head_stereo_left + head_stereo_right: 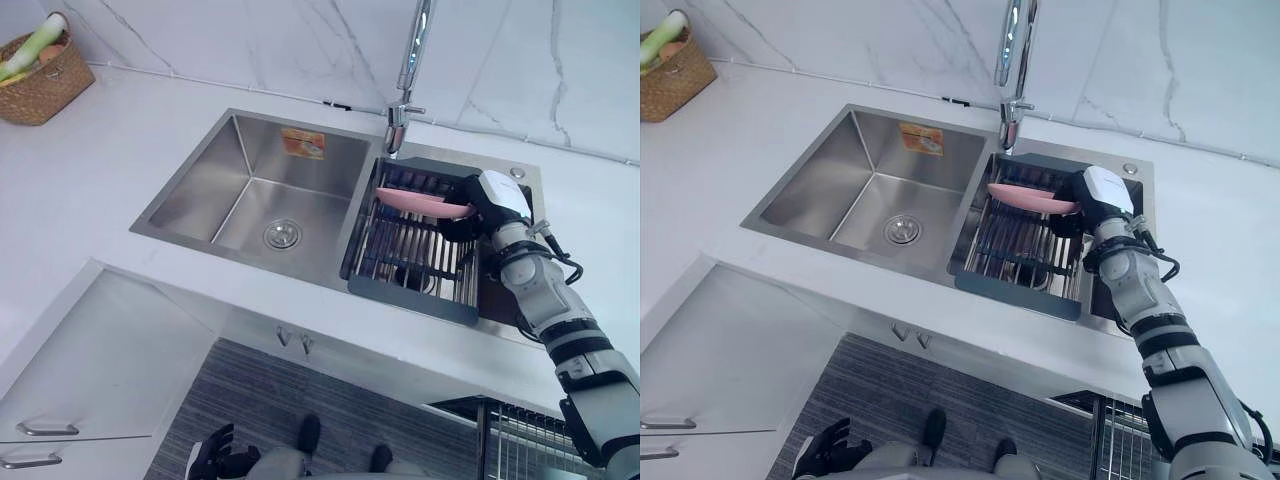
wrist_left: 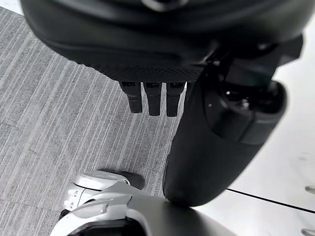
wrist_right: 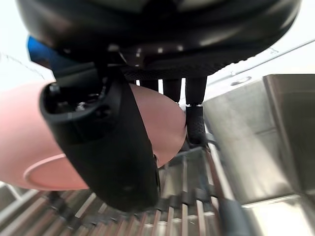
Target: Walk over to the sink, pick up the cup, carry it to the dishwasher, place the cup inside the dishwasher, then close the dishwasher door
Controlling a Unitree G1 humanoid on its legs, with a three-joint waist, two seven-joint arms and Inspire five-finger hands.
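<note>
Head views: the right hand (image 1: 490,200) is on the pink cup (image 1: 425,202), over the rack (image 1: 410,297) in the sink (image 1: 200,190). Left wrist view: the left hand (image 2: 147,54) hangs loose and empty. Right wrist view: fingers (image 3: 195,125) and thumb hug the pink cup (this looks like the pick-up step). Next, lift it clear of the rack.

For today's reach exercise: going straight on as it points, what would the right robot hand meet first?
The cup: the right robot hand pinches it, over the rack.

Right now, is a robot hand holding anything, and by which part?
The right robot hand grips the pink cup by its side, thumb across one face, fingers behind. The left robot hand holds nothing.
</note>
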